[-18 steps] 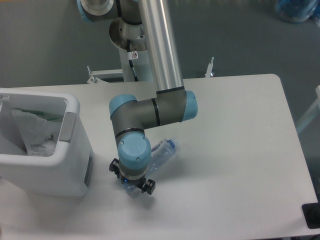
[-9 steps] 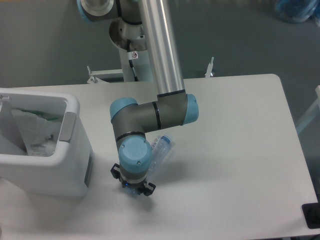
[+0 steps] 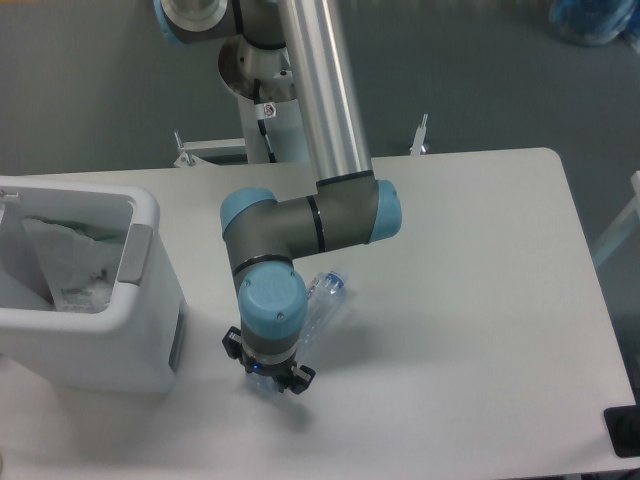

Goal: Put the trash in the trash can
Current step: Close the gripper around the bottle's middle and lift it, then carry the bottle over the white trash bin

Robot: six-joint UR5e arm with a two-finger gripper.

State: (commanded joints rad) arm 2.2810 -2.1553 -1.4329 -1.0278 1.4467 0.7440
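In the last second the bottle (image 3: 326, 298) turned a little steeper under the wrist, so I think the arm is taking it up. The gripper (image 3: 268, 372) is near the front edge of the table (image 3: 480, 300), low over the bottle; whether it is gripping it cannot be told. The plastic bag (image 3: 62, 262) already lies in the trash can (image 3: 110, 345) at the left edge.

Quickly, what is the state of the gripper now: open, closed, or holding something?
Gripper: low over the bottle, its jaws visible at the sides of the wrist; they are apart, not fully closed, but whether it is gripping the bottle or only open around it cannot be told.
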